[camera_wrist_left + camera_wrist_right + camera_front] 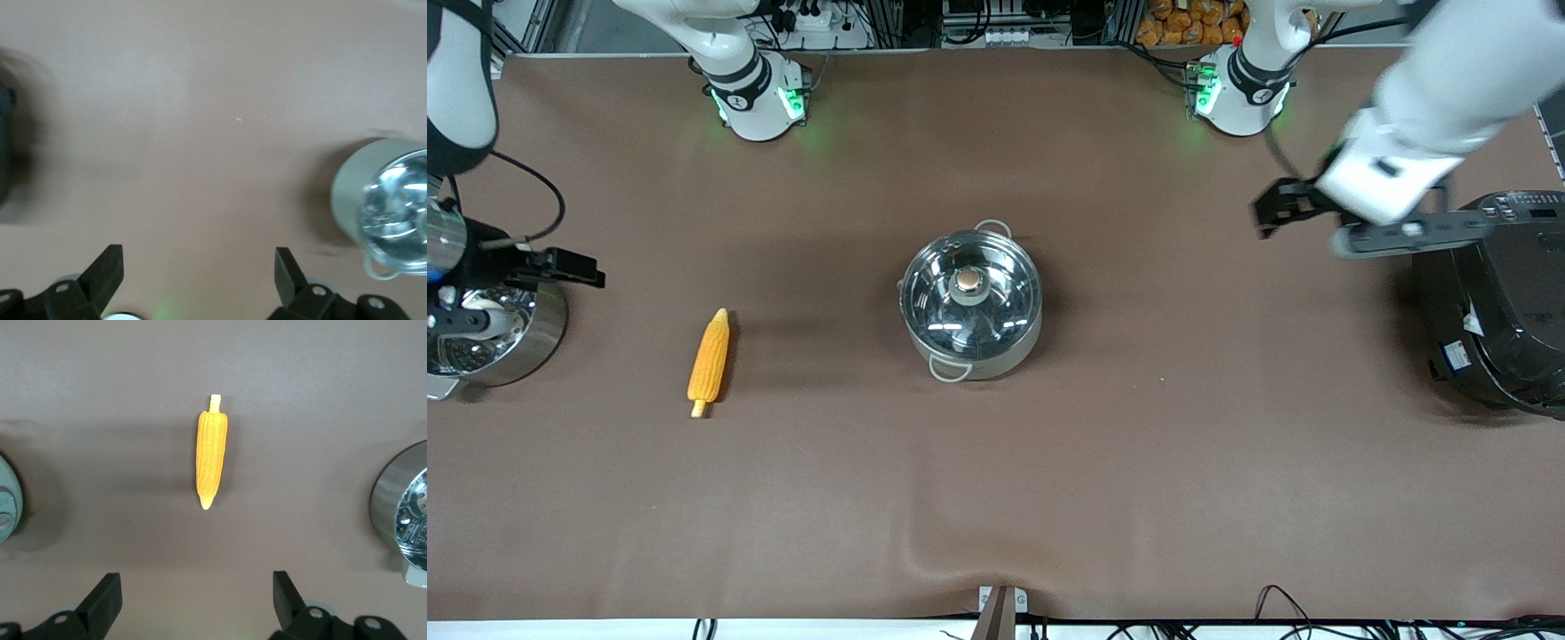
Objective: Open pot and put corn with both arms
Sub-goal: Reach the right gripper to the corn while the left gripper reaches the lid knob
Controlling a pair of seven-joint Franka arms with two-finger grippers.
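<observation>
The pot (971, 356) stands mid-table with its clear glass lid (996, 320) and tan knob (967, 283) on. The corn (709, 360) lies flat on the brown mat toward the right arm's end, its stub pointing at the front camera. My right gripper (594, 272) is open and empty, up over the rim of a second steel pot; its wrist view shows the corn (211, 453) ahead of the open gripper (197, 593) and the lidded pot's edge (7, 500). My left gripper (1264, 213) is open and empty in the air beside the black cooker; its wrist view (198, 267) shows the pot (350, 193).
A steel pot with a perforated tray (534, 347) stands at the right arm's end, also in the right wrist view (390, 500). A large black electric cooker (1494, 320) stands at the left arm's end, its blurred edge in the left wrist view (5, 153).
</observation>
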